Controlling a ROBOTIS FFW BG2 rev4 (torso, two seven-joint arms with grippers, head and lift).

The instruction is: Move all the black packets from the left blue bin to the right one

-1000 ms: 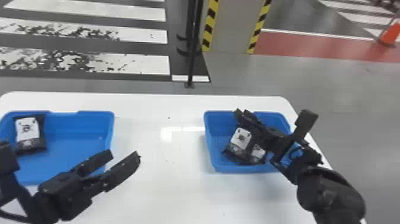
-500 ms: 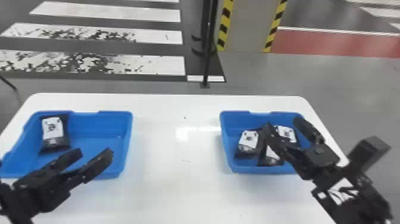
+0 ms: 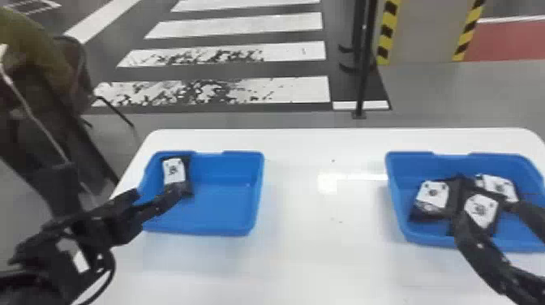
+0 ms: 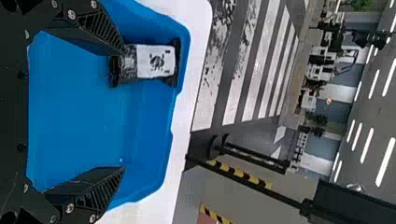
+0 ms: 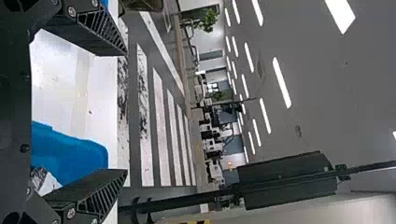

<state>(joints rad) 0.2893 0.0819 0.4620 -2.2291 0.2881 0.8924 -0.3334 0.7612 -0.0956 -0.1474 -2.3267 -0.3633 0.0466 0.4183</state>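
Observation:
In the head view one black packet with a white label (image 3: 174, 170) lies in the left bin (image 3: 227, 202), near its left wall. My left gripper (image 3: 159, 194) is over that bin's front left, one finger overlapping the packet's near end. The left wrist view has the packet (image 4: 156, 60) just beyond one finger of the open left gripper (image 4: 123, 109). Three packets (image 3: 432, 194) lie close together in the right bin (image 3: 405, 227). Over its front part stands my right gripper (image 3: 486, 211); seen from its wrist, the right gripper (image 5: 126, 112) is open and holds nothing.
Both bins stand on a white table (image 3: 316, 251), with bare tabletop between them. Behind the table's far edge rises a black post (image 3: 365, 73) on the floor.
The head view has swung left. My left gripper has come closer to the packet in the left bin. My right gripper has drawn back toward the right bin's front, leaving its packets more visible.

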